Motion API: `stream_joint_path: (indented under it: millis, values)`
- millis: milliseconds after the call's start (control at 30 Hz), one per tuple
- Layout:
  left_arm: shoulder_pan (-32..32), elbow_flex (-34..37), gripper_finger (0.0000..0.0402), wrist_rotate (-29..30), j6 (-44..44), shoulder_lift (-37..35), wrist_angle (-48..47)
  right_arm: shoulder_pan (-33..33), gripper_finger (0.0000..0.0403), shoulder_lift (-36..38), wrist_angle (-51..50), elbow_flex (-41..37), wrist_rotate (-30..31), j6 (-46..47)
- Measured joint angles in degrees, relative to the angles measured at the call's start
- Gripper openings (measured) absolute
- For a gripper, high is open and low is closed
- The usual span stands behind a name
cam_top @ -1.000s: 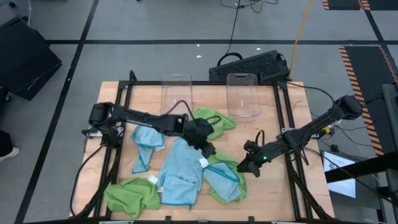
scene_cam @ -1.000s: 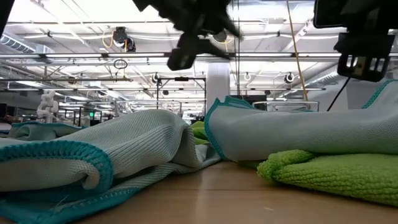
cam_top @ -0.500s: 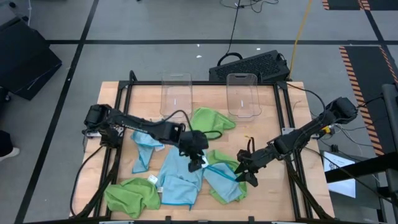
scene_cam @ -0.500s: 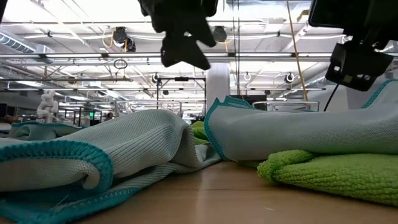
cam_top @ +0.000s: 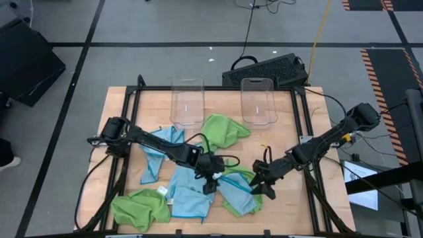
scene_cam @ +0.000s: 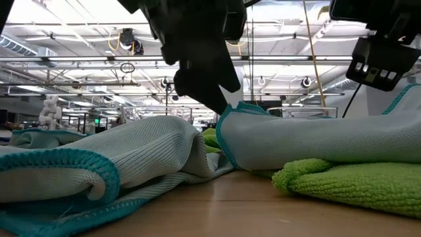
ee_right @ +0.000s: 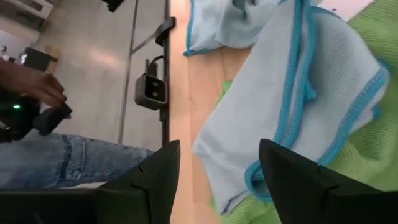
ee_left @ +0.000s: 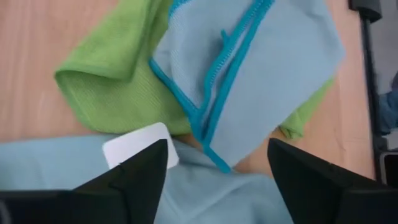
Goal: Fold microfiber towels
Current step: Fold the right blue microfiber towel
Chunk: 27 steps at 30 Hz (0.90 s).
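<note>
I'm looking down on a pale wooden table (cam_top: 291,205) with black rails. Lime green towel (cam_top: 223,130) up near the clear plastic bins (cam_top: 258,100), another lime green towel (cam_top: 140,206) bunched at the near left corner. Light blue towels (cam_top: 190,192) spread through the middle, each edged in a darker teal stitch; my left wrist camera gives me that teal border clearly on a folded blue towel (ee_left: 273,68) lying over green, with a white label (ee_left: 138,146) beside it. Both arms are dark, nearly black. Off the table I've got grey floor, a black case (cam_top: 266,69), orange-and-black hazard stripes (cam_top: 384,63), and a person in blue jeans (ee_right: 68,162).
</note>
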<state>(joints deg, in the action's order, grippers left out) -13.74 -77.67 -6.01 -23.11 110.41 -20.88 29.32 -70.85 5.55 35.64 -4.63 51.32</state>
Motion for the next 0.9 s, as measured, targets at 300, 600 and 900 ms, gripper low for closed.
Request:
stream_joint_path:
  millis: [300, 600, 900]
  values:
    - [0.33, -0.07, 0.0205, -0.37, 6.66, 2.08, 2.92, 0.05, 0.0210, -0.02, -0.16, 0.00, 0.07, -4.51]
    - [0.31, -0.07, 0.0188, -1.01, 13.71, 3.13, 4.59, 0.05, 0.0210, 0.09, -0.16, -0.02, 0.05, -4.35]
    - [-0.38, -0.07, 0.0083, -1.45, 18.69, 3.26, 5.65, 0.05, 0.0210, 0.09, -0.30, -0.02, 0.16, -7.68]
